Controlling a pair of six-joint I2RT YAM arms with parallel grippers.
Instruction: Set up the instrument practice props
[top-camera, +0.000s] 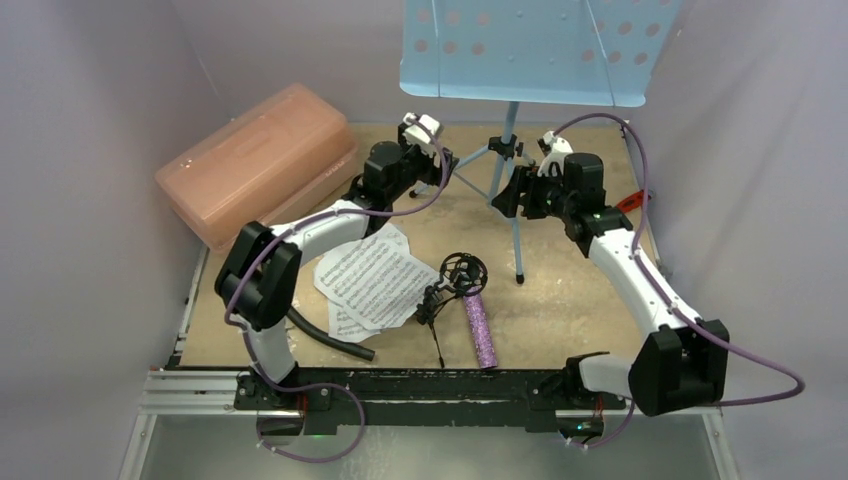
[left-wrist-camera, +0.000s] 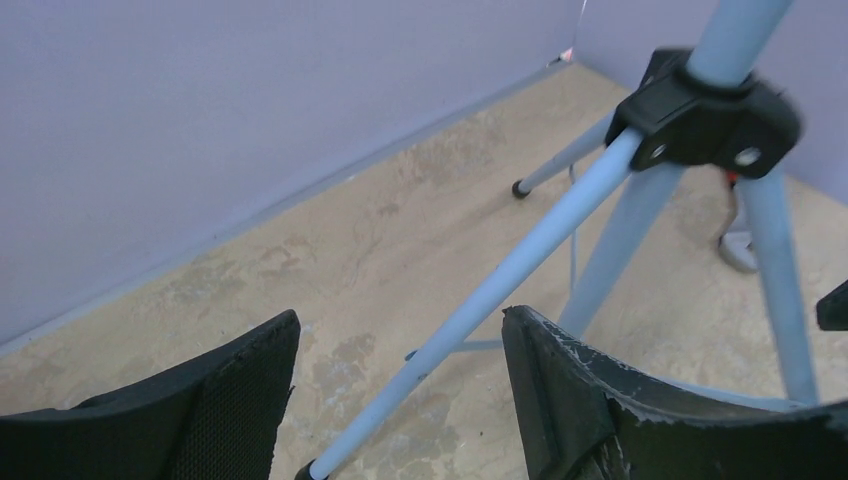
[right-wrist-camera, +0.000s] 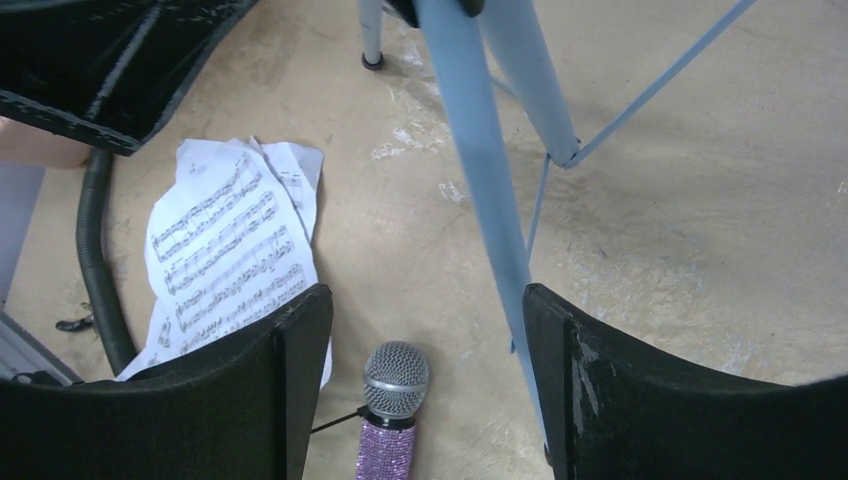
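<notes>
Top view: the light blue music stand (top-camera: 530, 50) stands upright at far centre, its tripod spread, judged stable unaided. The sheet-music pages (top-camera: 365, 275), purple microphone (top-camera: 481, 330) and mic stand (top-camera: 455, 280) lie near, not yet placed.

Left wrist view: the left gripper (left-wrist-camera: 400, 335) is spread wide. A tripod leg (left-wrist-camera: 520, 270) passes between its fingers, untouched.

Right wrist view: the right gripper (right-wrist-camera: 428, 305) is equally spread, grasping nothing.

The top view looks steeply down from above and behind the arm bases over the whole tan surface (top-camera: 570, 290). The wrist views sit low and close, looking past the left gripper (left-wrist-camera: 400, 325) and the right gripper (right-wrist-camera: 425, 298). All three views share the light blue metal tripod music stand (top-camera: 510, 150) (left-wrist-camera: 520, 260) (right-wrist-camera: 480, 150).
</notes>
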